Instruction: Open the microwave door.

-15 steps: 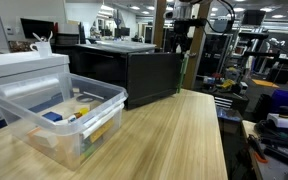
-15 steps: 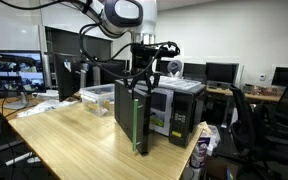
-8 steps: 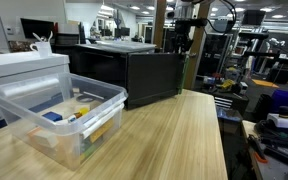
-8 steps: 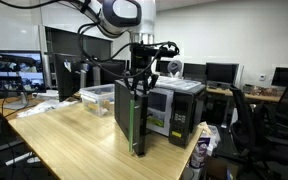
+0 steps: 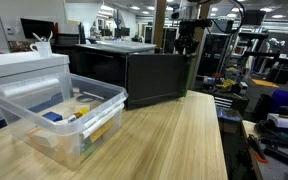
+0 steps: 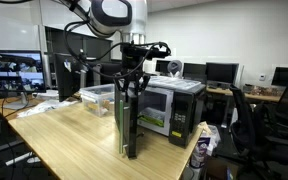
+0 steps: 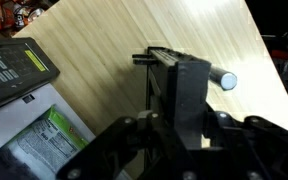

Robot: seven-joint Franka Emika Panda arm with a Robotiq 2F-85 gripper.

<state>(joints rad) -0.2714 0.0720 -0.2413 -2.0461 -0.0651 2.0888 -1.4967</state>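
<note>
We see the gripper (image 6: 131, 81) closed on the top edge of the microwave door (image 6: 127, 125). The door stands wide open, in front of the microwave (image 6: 179, 105) on the wooden table (image 6: 69, 135).

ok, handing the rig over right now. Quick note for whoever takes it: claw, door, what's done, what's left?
Claw: closed on the top free edge of the microwave door; the wrist view shows a finger on either side of it.
Microwave: on the wooden table, next to the clear bin.
Done: door is wide open, standing out from the front, cavity exposed.
Left: probably just release and lift the arm clear; open it further only if needed.
</note>
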